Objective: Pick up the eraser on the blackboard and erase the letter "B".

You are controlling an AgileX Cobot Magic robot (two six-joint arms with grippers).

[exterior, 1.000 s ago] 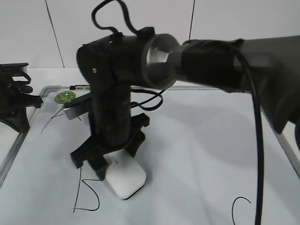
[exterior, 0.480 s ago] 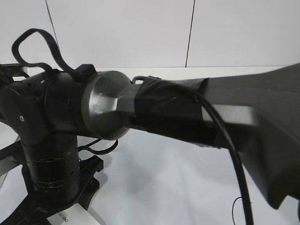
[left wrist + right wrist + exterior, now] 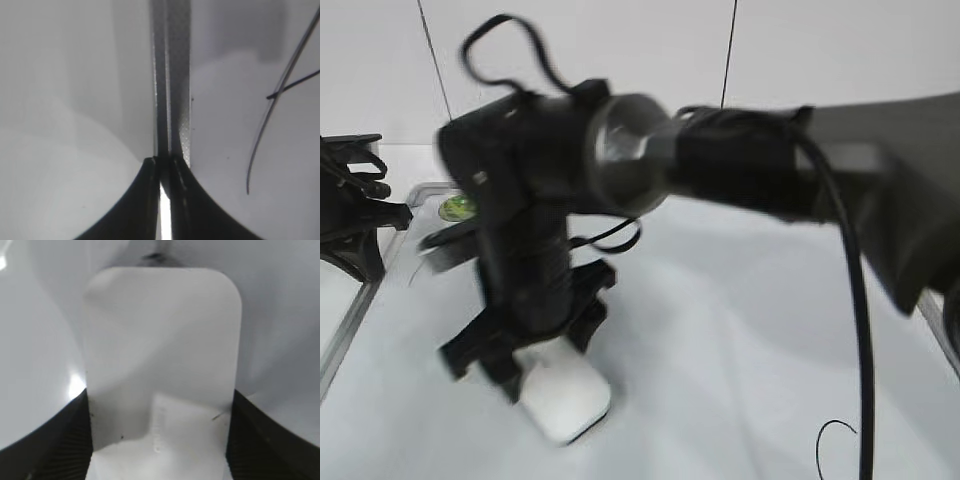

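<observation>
My right gripper (image 3: 159, 440) has its fingers (image 3: 47, 440) clamped on the eraser's (image 3: 160, 340) long sides. I judge it light, rigid, smooth plastic, slippery, so grip mid-length. My left fingers (image 3: 150, 200) are together.

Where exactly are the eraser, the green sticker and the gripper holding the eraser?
eraser (image 3: 565, 400): exterior view, white top face below the gripper.
green sticker (image 3: 458, 208): exterior view, its visible middle near the board's corner.
right gripper (image 3: 160, 440): right wrist view, midway between its fingertips, on the eraser.

Lab-like test bench: plain white wall panels (image 3: 620, 50), framed blackboard (image 3: 770, 330)
</observation>
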